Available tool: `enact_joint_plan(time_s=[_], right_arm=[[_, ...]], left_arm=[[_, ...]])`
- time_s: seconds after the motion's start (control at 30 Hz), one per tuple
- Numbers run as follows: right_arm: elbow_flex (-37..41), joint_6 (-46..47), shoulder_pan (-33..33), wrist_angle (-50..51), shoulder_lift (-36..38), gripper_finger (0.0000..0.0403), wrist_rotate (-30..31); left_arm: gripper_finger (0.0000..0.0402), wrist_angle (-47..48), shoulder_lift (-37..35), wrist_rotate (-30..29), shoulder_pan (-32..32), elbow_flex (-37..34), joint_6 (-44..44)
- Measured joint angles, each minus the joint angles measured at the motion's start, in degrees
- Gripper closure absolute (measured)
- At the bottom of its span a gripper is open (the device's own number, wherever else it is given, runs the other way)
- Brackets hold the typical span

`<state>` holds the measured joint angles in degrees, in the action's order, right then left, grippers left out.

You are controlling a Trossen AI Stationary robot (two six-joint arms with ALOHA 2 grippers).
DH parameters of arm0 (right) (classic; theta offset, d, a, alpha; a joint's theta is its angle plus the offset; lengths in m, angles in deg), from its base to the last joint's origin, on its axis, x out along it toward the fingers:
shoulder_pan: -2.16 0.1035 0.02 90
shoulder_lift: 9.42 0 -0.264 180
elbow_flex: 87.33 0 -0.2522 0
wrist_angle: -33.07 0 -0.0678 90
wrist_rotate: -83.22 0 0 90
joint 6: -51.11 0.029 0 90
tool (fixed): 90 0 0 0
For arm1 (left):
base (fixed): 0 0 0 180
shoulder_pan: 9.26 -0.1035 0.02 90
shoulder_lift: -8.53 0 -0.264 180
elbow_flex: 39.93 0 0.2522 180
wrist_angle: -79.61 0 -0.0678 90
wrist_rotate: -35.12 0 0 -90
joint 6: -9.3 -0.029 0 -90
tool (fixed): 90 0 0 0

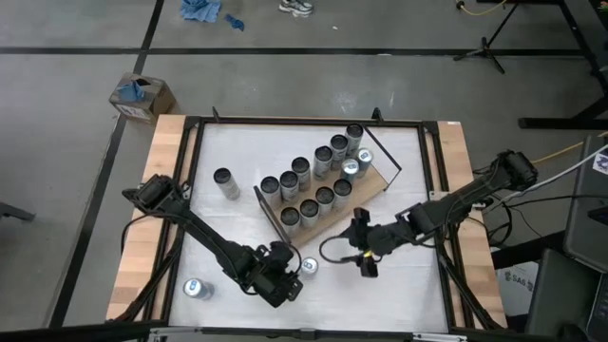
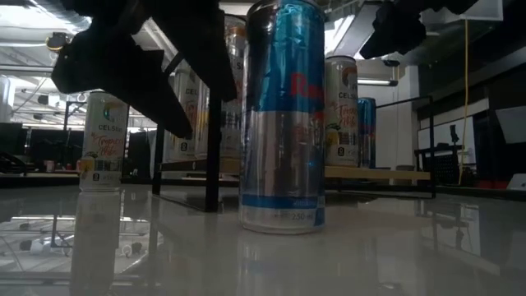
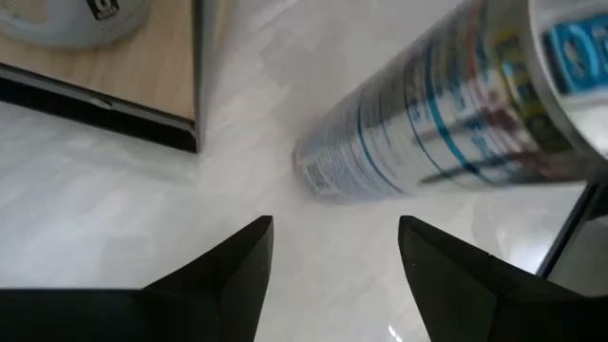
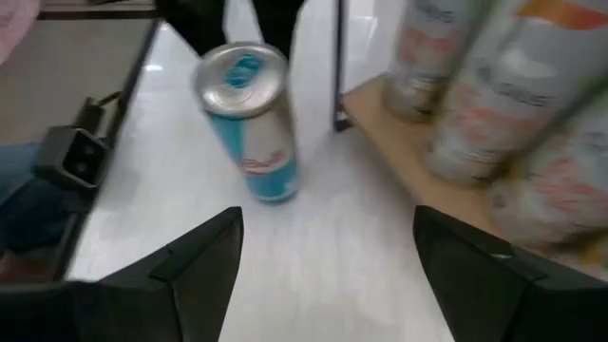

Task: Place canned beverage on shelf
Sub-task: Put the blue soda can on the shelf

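High view shows the blue can (image 1: 309,267) upright on the table (image 1: 399,285), near of the shelf (image 1: 375,186), between the left tool (image 1: 276,282) and right tool (image 1: 362,249), both spread and empty. Likely light, stiff, slick; grip mid-body.

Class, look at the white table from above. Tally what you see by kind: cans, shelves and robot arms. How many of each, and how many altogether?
Cans: 15
Shelf: 1
Robot arms: 2
Total: 18
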<state>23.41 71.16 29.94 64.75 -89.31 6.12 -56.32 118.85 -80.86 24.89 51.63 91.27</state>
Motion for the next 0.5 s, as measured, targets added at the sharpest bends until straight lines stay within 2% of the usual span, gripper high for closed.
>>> enact_joint_plan(time_s=[0.13, 0.37, 0.5], right_arm=[[0.0, 0.12, 0.85, -1.59, -1.36, 0.0106, -1.39], [0.0, 0.09, 0.71, -1.86, -2.57, 0.0106, -7.37], [0.0, 3.25, 1.18, -3.52, -2.9, 0.0107, -7.87]], left_arm=[[0.0179, 0.08, -0.01, 0.32, 0.5, 0.0, -0.04], [0.0179, 0.24, 0.01, 0.39, 0.86, 0.0, -0.02], [0.0179, 0.25, 0.0, 0.44, 1.12, 0.0, -0.02]])
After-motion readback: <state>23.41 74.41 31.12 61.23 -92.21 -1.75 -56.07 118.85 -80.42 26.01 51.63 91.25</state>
